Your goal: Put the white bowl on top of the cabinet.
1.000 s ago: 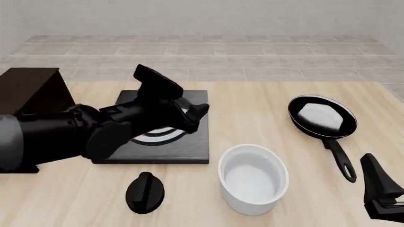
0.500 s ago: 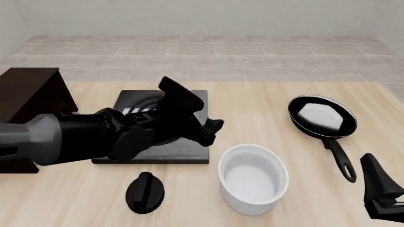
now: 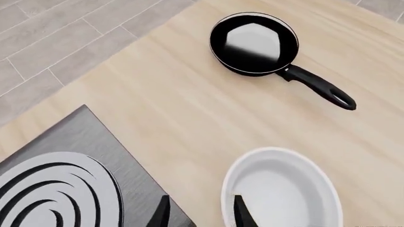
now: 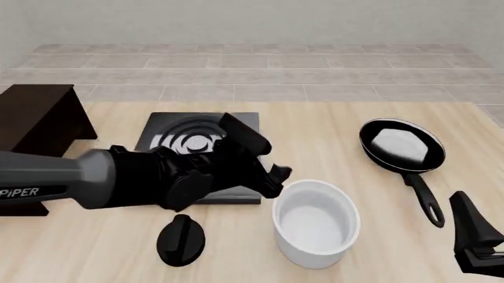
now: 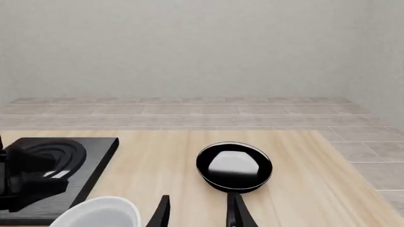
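The deep, glossy white round bowl (image 4: 316, 222) with tall straight sides stands upright on the pale wooden table (image 4: 339, 132), and everything else can be placed from it. It holds nothing.

Just beside its rim, on the side toward the flat black stove plate with silver rings (image 4: 198, 154), hangs the left gripper (image 4: 277, 178) at the end of a thick black and grey arm that lies across the plate. Its two dark fingers (image 3: 241, 213) are spread apart. In the left wrist view one fingertip lies over the bowl's near rim and the other over the bare wood between bowl and plate, so the wall of the bowl appears to sit between them; I cannot tell whether either one touches it.

The large dark brown, boxy wooden cabinet (image 4: 39, 118) with a flat top stands well apart from the bowl, beyond the stove plate.

On the bowl's other side, near but apart, lies the black frying pan with a white patch inside (image 4: 402, 146), its handle pointing back toward the arms. A small black knob-like piece (image 4: 181, 239) lies near the bowl, in front of the stove plate.

The right gripper (image 5: 197, 215) rests low, beyond the pan's handle from the bowl, fingers parted and gripping nothing.
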Tool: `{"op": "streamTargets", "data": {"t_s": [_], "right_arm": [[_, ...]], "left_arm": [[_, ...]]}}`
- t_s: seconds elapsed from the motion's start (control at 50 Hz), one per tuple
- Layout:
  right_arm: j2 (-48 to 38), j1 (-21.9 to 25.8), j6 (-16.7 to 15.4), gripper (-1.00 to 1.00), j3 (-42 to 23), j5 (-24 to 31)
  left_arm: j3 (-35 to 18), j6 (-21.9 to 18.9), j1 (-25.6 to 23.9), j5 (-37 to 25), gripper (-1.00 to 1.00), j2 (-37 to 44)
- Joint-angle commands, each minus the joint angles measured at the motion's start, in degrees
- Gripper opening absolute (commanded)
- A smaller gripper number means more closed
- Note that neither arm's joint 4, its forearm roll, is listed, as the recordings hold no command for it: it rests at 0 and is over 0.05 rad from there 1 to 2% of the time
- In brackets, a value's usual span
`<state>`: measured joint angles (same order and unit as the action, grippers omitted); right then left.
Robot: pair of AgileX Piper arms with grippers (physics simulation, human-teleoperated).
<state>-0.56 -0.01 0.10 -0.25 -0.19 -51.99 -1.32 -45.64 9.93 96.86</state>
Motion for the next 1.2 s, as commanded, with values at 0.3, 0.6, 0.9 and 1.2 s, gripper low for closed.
{"op": "streamTargets", "data": {"t_s": [0.3, 0.6, 0.9, 1.2], "right_arm": [[0.0, 0.0, 0.0, 1.0, 0.0, 0.0], [0.0, 0.0, 0.0, 1.0, 0.0, 0.0], [0.0, 0.0, 0.0, 1.0, 0.0, 0.0], [0.0, 0.0, 0.0, 1.0, 0.0, 0.0]], "left_arm": [[-1.3, 2.6, -2.0, 0.1, 1.0, 7.2], [-2.6, 2.3, -1.8, -0.4, 1.0, 8.9], [-4.6, 3.5, -1.9, -1.0, 1.0, 11.6], [-5.9, 4.7, -2.1, -1.1, 1.0, 14.5]]}}
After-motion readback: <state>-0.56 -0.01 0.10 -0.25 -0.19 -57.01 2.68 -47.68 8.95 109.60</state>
